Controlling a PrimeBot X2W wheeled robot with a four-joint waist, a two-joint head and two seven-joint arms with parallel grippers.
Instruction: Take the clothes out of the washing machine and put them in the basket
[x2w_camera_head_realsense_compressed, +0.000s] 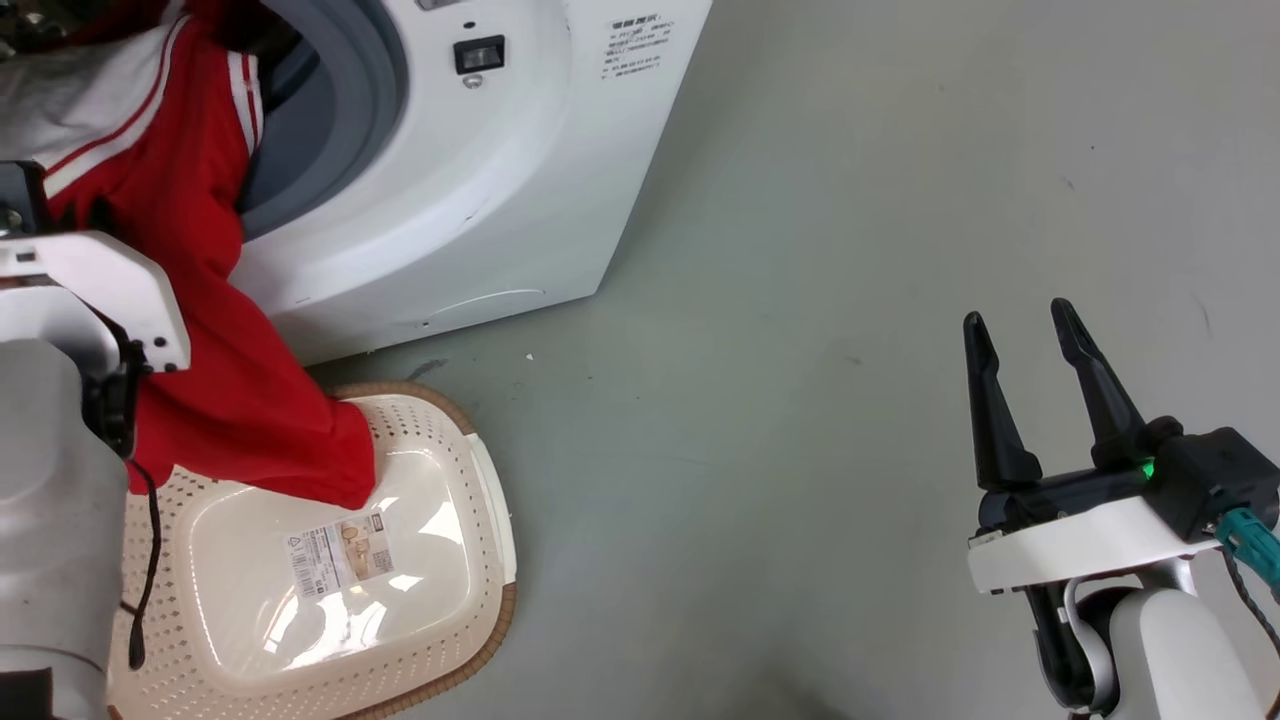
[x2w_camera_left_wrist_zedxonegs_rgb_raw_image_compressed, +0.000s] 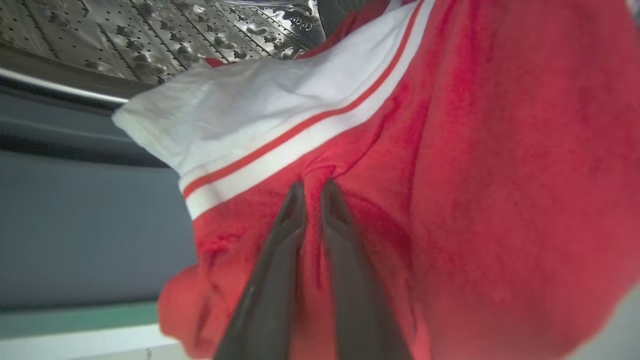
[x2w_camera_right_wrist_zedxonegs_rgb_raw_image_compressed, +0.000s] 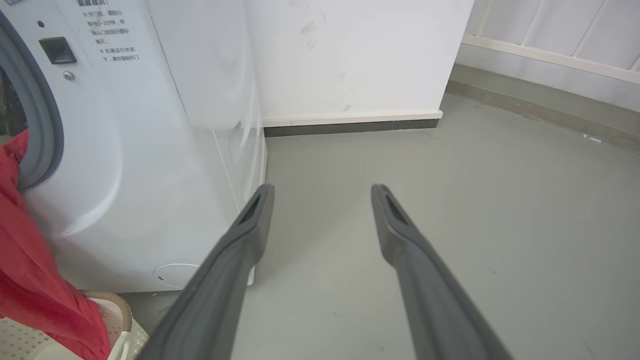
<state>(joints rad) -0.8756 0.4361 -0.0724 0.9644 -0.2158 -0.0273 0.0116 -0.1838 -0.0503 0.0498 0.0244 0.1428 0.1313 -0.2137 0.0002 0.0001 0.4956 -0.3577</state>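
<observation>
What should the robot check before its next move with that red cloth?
1. Grip of the left hand, shut on the red garment: ok.
2. The red garment out of the washing machine: not ok, its top lies in the door opening.
3. The basket under the red garment: ok, the lower end hangs into it.
4. The right hand out of the way: ok, open above the floor.
5. The drum emptied: cannot tell.

Right gripper (x2w_camera_right_wrist_zedxonegs_rgb_raw_image_compressed: 322, 189) spread, washing machine (x2w_camera_right_wrist_zedxonegs_rgb_raw_image_compressed: 150, 150) left, clothes (x2w_camera_right_wrist_zedxonegs_rgb_raw_image_compressed: 30, 280) draped into basket (x2w_camera_right_wrist_zedxonegs_rgb_raw_image_compressed: 117, 301)
</observation>
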